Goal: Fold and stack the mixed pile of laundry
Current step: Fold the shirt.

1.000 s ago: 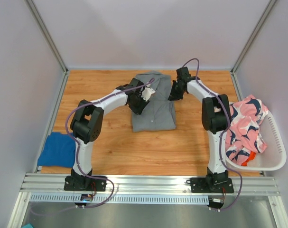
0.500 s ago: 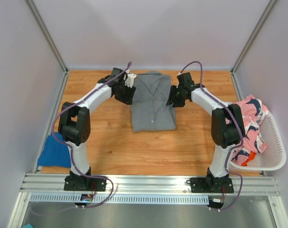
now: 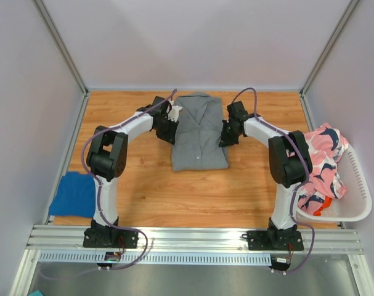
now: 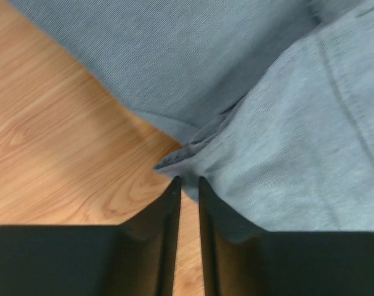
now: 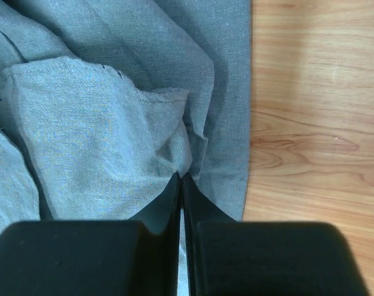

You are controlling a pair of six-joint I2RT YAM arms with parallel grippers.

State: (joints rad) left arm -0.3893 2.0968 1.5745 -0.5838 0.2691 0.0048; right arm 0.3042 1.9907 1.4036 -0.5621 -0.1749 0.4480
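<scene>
Top external view: we see a grey shirt point(image 3: 199, 132) lying flat in the middle of the wooden tabletop point(image 3: 143, 179), toward the back. One arm is at each side of it. The left fingers point(image 3: 170, 127) are at the shirt's left edge and the right fingers point(image 3: 226, 137) are at its right edge. In the left wrist view, the left fingers are close together with a thin gap between them. We see a bit of the shirt in that gap at the tips, with wood below it, and the tips sit right at a folded corner of the shirt. In the right wrist view, the right fingers are squeezed tight. A little fold of the grey shirt is pinched at their tips, and the cloth bunches up toward them. A blue cloth point(image 3: 76, 194) lies at the left edge of the tabletop, well apart from the shirt. At the right, a pink cloth point(image 3: 319, 163) with dark and white marks hangs over the rim of a white basket point(image 3: 359, 197). A bit of orange cloth point(image 3: 319, 209) peeks out under it.
</scene>
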